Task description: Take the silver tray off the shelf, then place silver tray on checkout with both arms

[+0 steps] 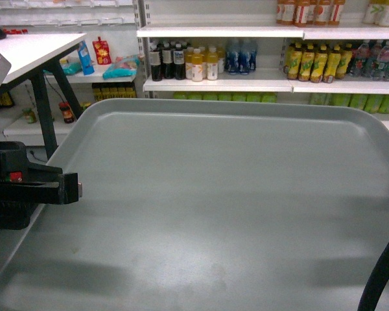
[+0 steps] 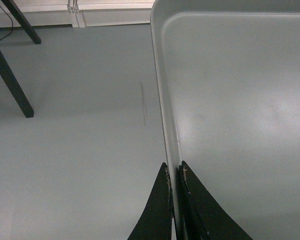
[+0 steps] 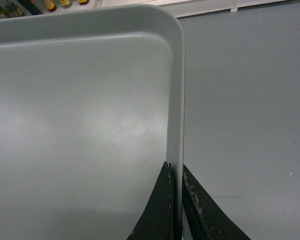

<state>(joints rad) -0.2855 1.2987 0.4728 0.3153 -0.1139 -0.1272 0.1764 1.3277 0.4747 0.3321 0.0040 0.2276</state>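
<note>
while the silver tray (image 1: 227,207) is filling the head view above the floor (image 2: 80,125), the left gripper (image 2: 175,172) and right gripper (image 3: 176,172) are pinching its side rims nearly closed; the checkout (image 1: 32,48) is sitting at ten o'clock, cut off, the right arm mostly hidden.

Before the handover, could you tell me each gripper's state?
Left gripper: shut on the silver tray's left rim.
Right gripper: shut on its right rim.
</note>
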